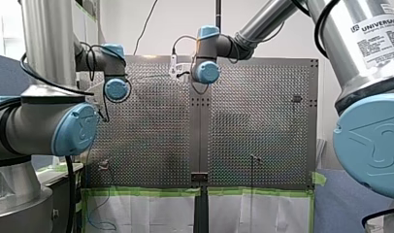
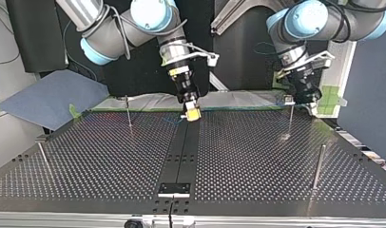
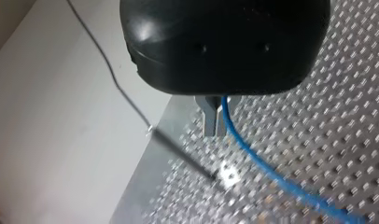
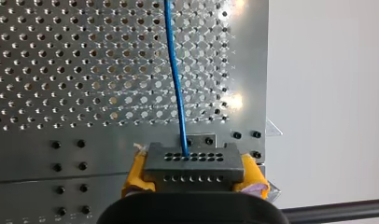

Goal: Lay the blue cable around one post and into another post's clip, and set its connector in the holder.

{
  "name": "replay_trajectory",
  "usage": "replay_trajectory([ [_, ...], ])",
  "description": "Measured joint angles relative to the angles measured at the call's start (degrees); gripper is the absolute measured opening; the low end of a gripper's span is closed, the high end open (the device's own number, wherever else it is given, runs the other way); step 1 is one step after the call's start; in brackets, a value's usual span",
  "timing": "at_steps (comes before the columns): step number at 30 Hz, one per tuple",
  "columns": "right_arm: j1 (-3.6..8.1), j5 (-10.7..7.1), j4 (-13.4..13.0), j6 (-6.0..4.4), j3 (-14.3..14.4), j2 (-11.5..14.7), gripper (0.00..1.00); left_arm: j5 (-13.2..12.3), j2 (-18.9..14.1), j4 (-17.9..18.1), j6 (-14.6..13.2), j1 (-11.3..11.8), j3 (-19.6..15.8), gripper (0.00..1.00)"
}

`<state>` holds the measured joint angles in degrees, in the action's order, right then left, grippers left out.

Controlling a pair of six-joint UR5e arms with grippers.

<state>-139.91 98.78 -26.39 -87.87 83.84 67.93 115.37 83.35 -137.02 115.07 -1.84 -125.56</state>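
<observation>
A metal perforated table (image 2: 257, 156) is covered in even rows of small round holes, with a smooth dark strip down its middle.

In the top view, my right gripper (image 2: 192, 113) hangs at 12 o'clock from the table's centre, near the far edge. Its yellow pads (image 4: 136, 173) are pinching the connector (image 4: 193, 167), a flat, dark grey rectangular block with two rows of tiny round holes. The blue cable (image 4: 176, 79) is thin, smooth and round. It leaves the connector's hole-dotted face and runs ahead of the gripper in a gentle curve over the table.

My left gripper (image 3: 214, 123) sits at about 2 o'clock from the centre in the top view. It has a glossy, rounded black body and two narrow, flat metal fingers (image 3: 208, 121). The fingers are pressed together with only a hairline between them. The blue cable comes out just beside them and sweeps away over the table. Whether they catch it cannot be told. Near the fingertips lies the line of a slim dark post (image 3: 183, 154) with a shiny square metal fitting (image 3: 228, 177) at one end.

In the top view, more thin upright metal posts stand at 10 o'clock (image 2: 129, 114), 9 o'clock (image 2: 43, 159) and 3 o'clock (image 2: 318, 166). At 6 o'clock, on the central strip, sits a small dark rectangular block (image 2: 174, 189) with a pale front edge.
</observation>
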Motion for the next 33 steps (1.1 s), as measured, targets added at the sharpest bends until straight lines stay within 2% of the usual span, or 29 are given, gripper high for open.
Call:
replay_trajectory([
  [7, 0.12, -0.06, 0.92, -0.07, -1.33, -0.09, 0.0, -0.07, -0.03, -3.34, 0.34, 2.84, 3.76, 0.0],
  [20, -0.09, -0.96, 4.61, 0.23, -4.46, -0.11, 0.0, -1.73, 0.18, -7.51, 2.25, 4.82, 10.25, 0.0],
  [27, 0.17, -1.63, 4.76, 0.06, -5.08, -0.16, 0.0, -3.05, 0.22, -8.68, 3.72, 5.84, 13.61, 0.0],
  [33, 0.34, -1.8, 4.99, -0.02, -6.73, -0.19, 0.0, -4.38, 0.5, -8.89, 4.0, 6.72, 16.45, 0.0],
])
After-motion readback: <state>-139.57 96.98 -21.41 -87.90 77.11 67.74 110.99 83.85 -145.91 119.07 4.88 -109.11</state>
